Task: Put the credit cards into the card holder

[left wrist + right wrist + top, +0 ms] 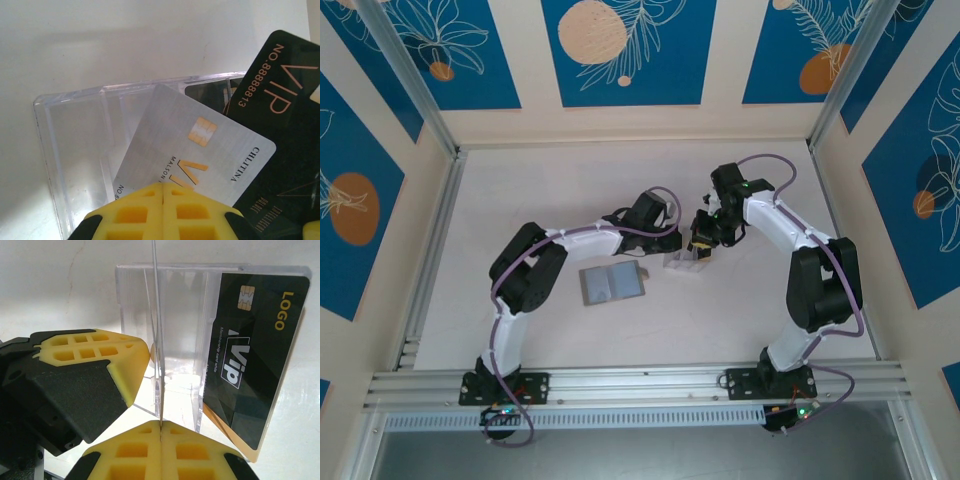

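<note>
Nearest the arm bases, the grey card holder (612, 285) lies flat on the table (550, 190), close to the left arm's wrist. Just beyond it, the right claw (161, 427) is clamped on one edge of a black card (200, 150). The left claw (163, 189), its fingers together, rests its tips against a silver card's face. Behind them sits a clear case (80, 135), with a black card (250, 360) leaning at its end.

Both arms reach in toward the middle, elbows bowed outward: the left arm (525, 265) is folded low, the right arm (820, 275) arched high. The wrists almost meet, heads nose to nose. The left gripper (163, 186) is shut, its tips against a silver card (200, 150). The right gripper (161, 424) clamps a thin card (156, 330), seen edge-on, with the left's yellow fingertip just beside it.
</note>
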`<action>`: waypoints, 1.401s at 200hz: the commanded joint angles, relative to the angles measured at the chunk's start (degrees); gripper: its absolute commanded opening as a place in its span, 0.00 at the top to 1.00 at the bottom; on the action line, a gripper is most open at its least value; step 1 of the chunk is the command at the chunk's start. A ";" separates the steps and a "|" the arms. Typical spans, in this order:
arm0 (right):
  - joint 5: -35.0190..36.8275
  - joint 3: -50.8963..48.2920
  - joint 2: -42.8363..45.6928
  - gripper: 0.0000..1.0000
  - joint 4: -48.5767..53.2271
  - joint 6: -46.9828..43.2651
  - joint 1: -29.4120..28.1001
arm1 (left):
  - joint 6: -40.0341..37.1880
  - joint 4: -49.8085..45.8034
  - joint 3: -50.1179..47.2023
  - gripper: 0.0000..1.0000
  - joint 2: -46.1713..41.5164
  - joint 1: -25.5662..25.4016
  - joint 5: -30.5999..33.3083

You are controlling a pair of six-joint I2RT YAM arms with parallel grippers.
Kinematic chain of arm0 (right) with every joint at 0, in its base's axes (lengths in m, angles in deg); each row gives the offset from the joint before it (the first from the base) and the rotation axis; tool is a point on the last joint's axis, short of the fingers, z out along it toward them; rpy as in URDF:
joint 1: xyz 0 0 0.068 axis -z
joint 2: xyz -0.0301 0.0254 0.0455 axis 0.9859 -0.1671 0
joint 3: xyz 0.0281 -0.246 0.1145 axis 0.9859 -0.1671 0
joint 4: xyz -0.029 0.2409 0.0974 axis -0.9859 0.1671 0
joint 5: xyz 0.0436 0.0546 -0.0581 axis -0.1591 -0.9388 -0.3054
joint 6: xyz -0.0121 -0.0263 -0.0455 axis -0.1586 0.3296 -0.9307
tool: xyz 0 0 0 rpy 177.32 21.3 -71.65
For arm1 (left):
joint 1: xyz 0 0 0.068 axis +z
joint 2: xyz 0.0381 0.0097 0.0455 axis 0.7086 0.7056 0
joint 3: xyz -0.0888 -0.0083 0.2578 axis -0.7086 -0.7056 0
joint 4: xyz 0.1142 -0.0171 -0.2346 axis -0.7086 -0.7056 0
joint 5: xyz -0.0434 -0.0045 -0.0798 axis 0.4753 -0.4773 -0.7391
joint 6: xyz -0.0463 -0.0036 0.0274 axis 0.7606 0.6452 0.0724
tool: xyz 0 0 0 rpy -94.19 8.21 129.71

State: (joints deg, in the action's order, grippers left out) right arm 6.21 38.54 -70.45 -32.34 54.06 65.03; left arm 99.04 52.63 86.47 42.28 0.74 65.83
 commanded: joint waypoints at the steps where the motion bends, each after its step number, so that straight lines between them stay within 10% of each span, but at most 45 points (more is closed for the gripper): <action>1: -1.21 -1.01 -0.34 1.00 1.26 -0.88 0.33 | -0.97 -1.71 2.80 0.96 0.83 -0.10 -0.78; 114: -1.12 -1.84 -0.57 1.00 0.74 -0.89 0.32 | -1.63 -2.60 4.39 0.96 5.83 -1.96 0.26; 192: -2.35 -2.11 -2.15 0.77 -1.69 0.52 0.40 | -1.67 -2.79 4.64 0.96 6.44 -2.19 0.29; 280: -1.01 -2.36 -2.64 0.92 -4.37 2.72 0.41 | -1.74 -2.88 4.55 0.96 6.44 -2.16 0.34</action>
State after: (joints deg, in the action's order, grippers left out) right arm 6.03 36.77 -72.79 -34.92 55.81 65.40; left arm 97.97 52.23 90.84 45.52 -0.02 66.05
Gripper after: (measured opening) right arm 0.124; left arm 0.042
